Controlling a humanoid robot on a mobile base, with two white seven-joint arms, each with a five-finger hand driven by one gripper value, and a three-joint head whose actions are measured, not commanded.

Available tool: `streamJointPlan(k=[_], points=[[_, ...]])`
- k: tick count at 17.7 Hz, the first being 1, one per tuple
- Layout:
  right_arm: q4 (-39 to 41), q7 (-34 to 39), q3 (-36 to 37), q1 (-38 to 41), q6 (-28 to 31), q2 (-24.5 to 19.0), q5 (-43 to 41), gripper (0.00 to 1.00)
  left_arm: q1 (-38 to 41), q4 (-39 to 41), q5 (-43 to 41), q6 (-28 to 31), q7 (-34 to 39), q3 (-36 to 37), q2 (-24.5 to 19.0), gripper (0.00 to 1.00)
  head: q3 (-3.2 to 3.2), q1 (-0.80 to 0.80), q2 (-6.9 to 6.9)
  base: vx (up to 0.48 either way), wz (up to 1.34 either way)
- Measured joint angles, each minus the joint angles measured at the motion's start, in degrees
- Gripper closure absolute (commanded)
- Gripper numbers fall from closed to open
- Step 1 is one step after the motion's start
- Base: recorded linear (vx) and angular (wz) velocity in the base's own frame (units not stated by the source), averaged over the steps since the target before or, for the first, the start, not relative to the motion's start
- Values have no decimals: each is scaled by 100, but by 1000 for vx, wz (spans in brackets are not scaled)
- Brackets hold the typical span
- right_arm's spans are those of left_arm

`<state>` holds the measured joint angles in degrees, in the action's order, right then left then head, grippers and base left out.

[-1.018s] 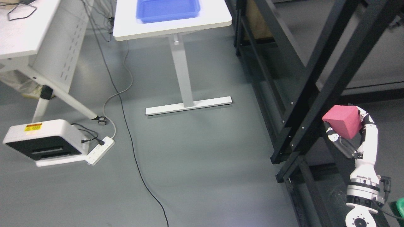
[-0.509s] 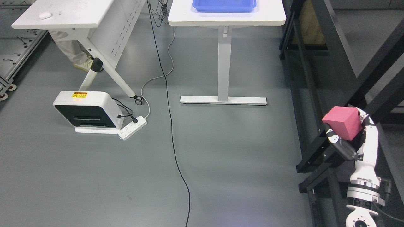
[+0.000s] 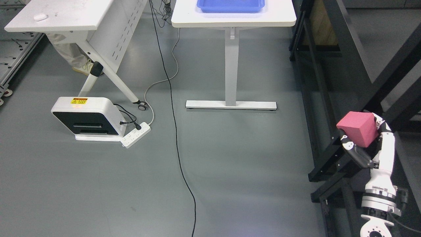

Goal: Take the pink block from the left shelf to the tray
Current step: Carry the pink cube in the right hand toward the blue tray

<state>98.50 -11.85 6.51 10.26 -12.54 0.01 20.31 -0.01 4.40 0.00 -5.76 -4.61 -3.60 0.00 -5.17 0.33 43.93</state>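
Right hand: lower right, fingers wrapped around pink block, held up beside black shelf frame; forearm cut off by bottom edge. Far: blue tray on white table, top cropped, contents indiscernible.

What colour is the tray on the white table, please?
Blue; the tray shows at the top of the head view.

Pretty clearly a lab: white tables are set on grey floor, cables trailed beneath, black racking just beside them.
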Motion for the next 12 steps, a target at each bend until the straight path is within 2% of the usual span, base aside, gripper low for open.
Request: streamJointPlan(k=[8,12], points=[[1,-11,-5,20,-58,-1,-1,90,2,0,0,0,0,0,0,0,0,0,0,78,294],[2,5,-6,28,-63,-1,-1,90,3,-1,0,0,0,0,0,0,0,0,0,183,375]])
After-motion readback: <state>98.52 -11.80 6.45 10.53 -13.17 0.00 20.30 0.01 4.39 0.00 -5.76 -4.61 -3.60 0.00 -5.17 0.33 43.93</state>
